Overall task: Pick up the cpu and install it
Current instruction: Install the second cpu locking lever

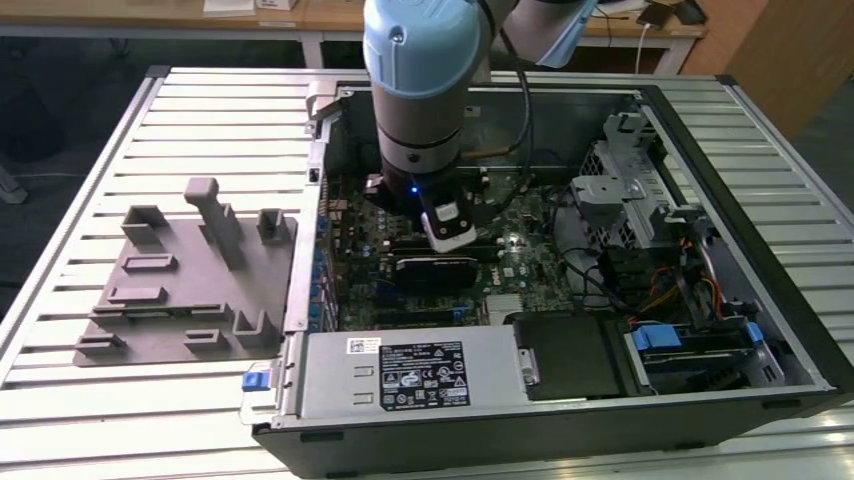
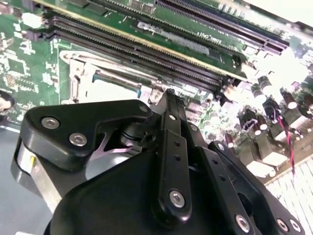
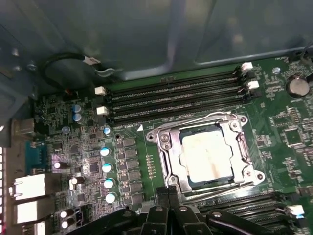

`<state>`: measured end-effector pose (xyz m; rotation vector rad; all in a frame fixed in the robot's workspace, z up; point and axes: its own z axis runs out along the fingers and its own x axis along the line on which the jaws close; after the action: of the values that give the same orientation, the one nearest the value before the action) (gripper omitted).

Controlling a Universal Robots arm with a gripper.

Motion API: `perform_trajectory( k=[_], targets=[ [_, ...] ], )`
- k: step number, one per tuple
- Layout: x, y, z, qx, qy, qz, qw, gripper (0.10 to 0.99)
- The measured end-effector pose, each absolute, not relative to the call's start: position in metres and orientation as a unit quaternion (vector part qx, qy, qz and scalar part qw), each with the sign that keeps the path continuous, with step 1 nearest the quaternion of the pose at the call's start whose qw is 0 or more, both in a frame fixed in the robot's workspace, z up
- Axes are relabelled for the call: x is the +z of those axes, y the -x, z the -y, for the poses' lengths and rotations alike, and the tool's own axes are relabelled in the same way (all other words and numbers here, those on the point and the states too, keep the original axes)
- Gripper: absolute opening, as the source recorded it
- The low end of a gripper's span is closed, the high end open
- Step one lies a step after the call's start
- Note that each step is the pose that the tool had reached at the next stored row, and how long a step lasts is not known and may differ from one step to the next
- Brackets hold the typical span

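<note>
The cpu [image 3: 205,157] is lying seated in the motherboard socket [image 3: 166,142], its frame lying flat around it, so placing looks done. The gripper [image 3: 168,192], fingers pressed together and holding nothing, is hanging just beside it, the arm [image 1: 420,80] standing upright inside the computer case [image 1: 747,120].

Pale silver cpu [image 3: 207,157], green motherboard [image 3: 274,122], black pincer [image 3: 168,195].

We see the cpu [image 3: 205,156] with a dull, smeared metal top, its retention frame [image 3: 172,136] in bright shiny metal, and the fingers [image 2: 171,147] in matt black.
</note>
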<state>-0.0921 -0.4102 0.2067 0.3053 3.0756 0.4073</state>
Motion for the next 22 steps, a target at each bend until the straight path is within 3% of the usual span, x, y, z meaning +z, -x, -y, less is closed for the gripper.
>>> perform_trajectory(
  k=[14, 22],
  targets=[
    [0.220, 0.091, 0.410, 0.103, -0.101, -0.989, 0.015, 0.106],
    [0.220, 0.066, 0.410, 0.101, -0.102, -0.990, 0.004, 0.106]
  ],
)
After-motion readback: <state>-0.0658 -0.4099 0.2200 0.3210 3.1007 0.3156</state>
